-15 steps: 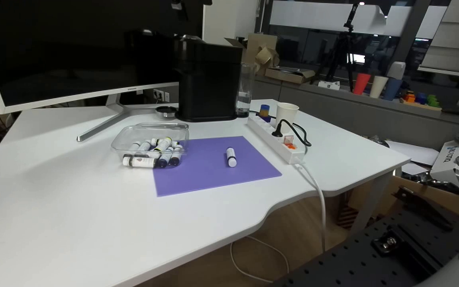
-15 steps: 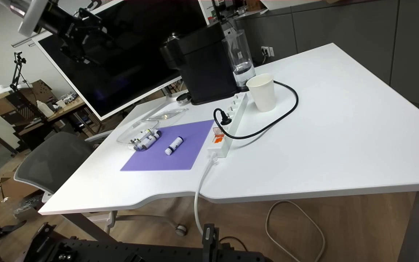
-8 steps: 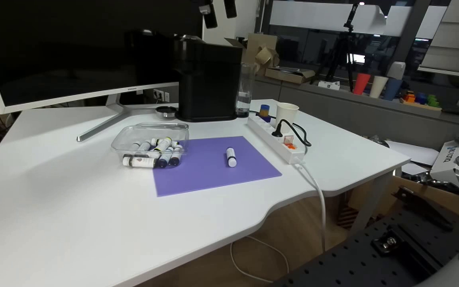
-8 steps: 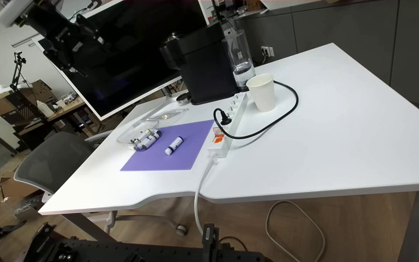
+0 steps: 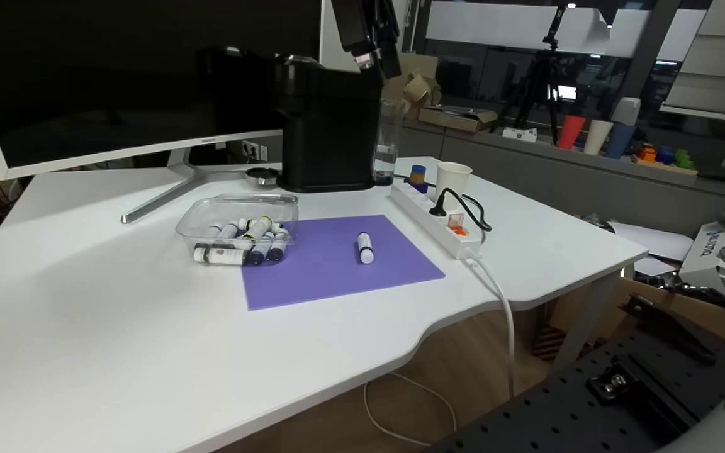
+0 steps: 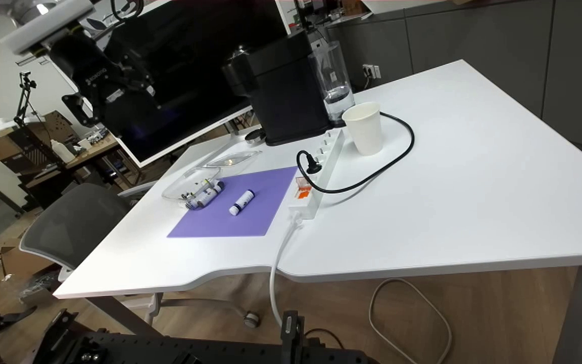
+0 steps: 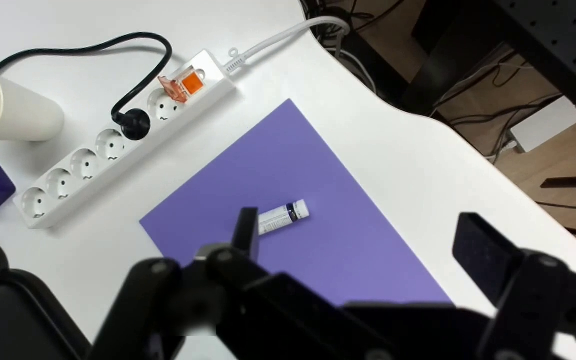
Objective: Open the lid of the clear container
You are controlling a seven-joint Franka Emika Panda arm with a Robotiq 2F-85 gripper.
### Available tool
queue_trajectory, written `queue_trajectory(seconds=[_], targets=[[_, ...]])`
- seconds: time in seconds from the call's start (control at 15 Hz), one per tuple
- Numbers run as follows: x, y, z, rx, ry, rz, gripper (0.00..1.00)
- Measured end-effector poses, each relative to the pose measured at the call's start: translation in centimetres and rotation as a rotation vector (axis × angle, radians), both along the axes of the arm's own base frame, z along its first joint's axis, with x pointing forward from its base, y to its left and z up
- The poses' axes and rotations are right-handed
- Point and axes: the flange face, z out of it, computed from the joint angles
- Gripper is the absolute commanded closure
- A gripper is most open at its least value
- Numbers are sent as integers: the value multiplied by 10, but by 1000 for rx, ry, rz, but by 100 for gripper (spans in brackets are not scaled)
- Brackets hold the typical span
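Bench (image 5: 117, 352): wide, white and flat, so things can lie still on it.
Screen (image 5: 123, 78): stands at the back, maybe to keep out of the way.
Mat (image 5: 331, 277): purple, flat on the bench; it may mark the work spot.
Pincer (image 7: 360, 235): hangs high over the bench, wide apart, holding nothing, maybe ready to grab or done.
Box (image 5: 196, 218): clear, on the bench and, it seems, partly on the mat. Its top looks open. Small bottles (image 5: 260, 228) lie in it, and its walls keep them from rolling off.
Lid (image 6: 233, 158): looks like the clear flat piece near the box; I can't tell if they touch. It likely lies there so the box is open, and the job looks done.
Bottle (image 7: 283, 218): on its side on the mat, apart from the rest, perhaps to be easy to grab.
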Motion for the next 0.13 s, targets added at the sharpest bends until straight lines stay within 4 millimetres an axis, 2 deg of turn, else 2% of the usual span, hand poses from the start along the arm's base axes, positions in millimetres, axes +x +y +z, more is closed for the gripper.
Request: queue_trajectory(seconds=[0.13], targets=[[0,0,-1,1,3,3,0]])
